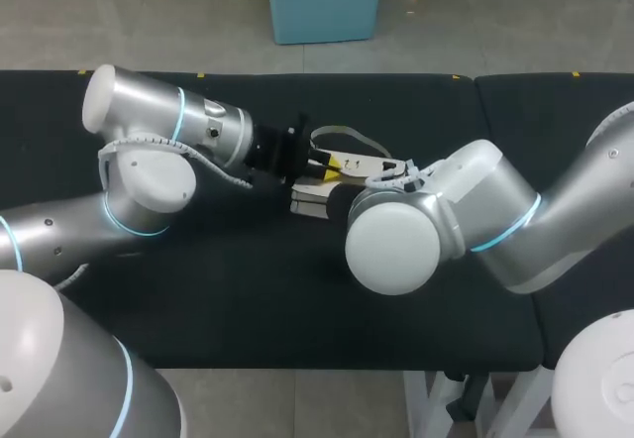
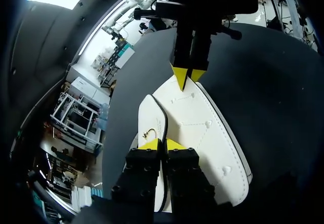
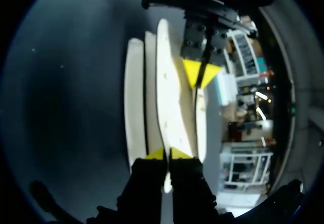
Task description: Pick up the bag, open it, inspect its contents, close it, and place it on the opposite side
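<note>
Nearest in the left wrist view, left end effector (image 2: 161, 144) pinched shut on the black-trimmed rim of the white bag (image 2: 202, 133). At its 12 o'clock, across the bag, right end effector (image 2: 188, 74) nipping the opposite rim, yellow tips together. Bag held between the two about the middle of the black table (image 1: 198, 309), with the arms in from 9 and 3 o'clock in the head view. Farther, toward 12 o'clock, grey strap (image 1: 349, 137) arching behind the bag.
</note>
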Robot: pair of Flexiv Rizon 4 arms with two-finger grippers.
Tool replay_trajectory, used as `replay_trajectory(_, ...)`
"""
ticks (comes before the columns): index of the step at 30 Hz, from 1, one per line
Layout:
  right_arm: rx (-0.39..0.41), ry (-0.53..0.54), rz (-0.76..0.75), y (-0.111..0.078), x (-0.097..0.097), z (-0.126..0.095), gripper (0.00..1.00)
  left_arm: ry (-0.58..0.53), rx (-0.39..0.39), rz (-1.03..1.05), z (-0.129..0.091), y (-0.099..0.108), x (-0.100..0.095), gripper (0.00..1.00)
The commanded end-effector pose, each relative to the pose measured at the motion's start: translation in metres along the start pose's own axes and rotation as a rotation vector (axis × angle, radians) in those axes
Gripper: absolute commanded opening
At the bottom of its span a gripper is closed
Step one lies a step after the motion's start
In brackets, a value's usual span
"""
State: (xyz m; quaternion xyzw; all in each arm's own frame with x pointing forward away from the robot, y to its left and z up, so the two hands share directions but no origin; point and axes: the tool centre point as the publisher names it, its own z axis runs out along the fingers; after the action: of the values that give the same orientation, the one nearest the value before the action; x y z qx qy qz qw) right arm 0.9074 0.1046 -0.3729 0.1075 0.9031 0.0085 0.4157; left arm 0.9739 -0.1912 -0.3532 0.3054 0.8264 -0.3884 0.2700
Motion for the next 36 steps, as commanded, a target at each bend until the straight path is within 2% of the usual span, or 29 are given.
replay_trajectory(1,-0.002,-0.002,0.000,0.001,0.001,0.001,0.00,0.011,-0.005,-0.006,-0.001,0.006,0.002,0.00)
replay_trajectory(15,-0.002,-0.002,0.000,0.001,0.001,0.001,0.00,0.026,0.030,-0.005,0.000,0.002,0.004,0.00)
replay_trajectory(16,-0.002,-0.002,0.000,0.001,0.001,0.001,0.00,0.023,0.029,-0.010,-0.001,0.003,0.004,0.05)
replay_trajectory(17,-0.002,-0.002,0.000,0.001,0.001,0.001,0.00,0.021,0.028,-0.013,-0.001,0.003,0.004,0.29)
replay_trajectory(18,-0.002,-0.002,0.000,0.001,0.001,0.001,0.00,0.016,0.032,-0.019,-0.002,0.003,0.004,0.45)
replay_trajectory(19,-0.002,-0.002,0.000,0.001,0.001,0.001,0.00,0.012,0.034,-0.024,-0.003,0.002,0.003,0.67)
replay_trajectory(21,-0.002,-0.002,0.000,0.001,0.001,0.001,0.00,0.000,0.041,-0.033,-0.005,0.001,0.002,0.98)
replay_trajectory(26,-0.001,-0.008,-0.007,0.004,0.001,-0.003,0.00,-0.040,0.076,-0.067,-0.013,-0.003,-0.008,1.00)
replay_trajectory(27,-0.002,-0.010,-0.007,0.004,0.001,-0.004,0.04,-0.049,0.085,-0.073,-0.016,-0.004,-0.010,1.00)
replay_trajectory(29,-0.004,-0.013,-0.009,0.004,0.000,-0.006,0.44,-0.056,0.105,-0.079,-0.020,-0.007,-0.015,1.00)
replay_trajectory(30,-0.004,-0.015,-0.008,0.003,0.000,-0.008,0.97,-0.062,0.114,-0.079,-0.022,-0.008,-0.017,1.00)
replay_trajectory(31,-0.005,-0.017,-0.009,0.003,0.000,-0.009,1.00,-0.062,0.127,-0.083,-0.024,-0.010,-0.018,1.00)
replay_trajectory(36,-0.021,-0.023,-0.010,0.003,-0.002,-0.017,1.00,-0.056,0.138,-0.091,-0.031,-0.014,-0.026,1.00)
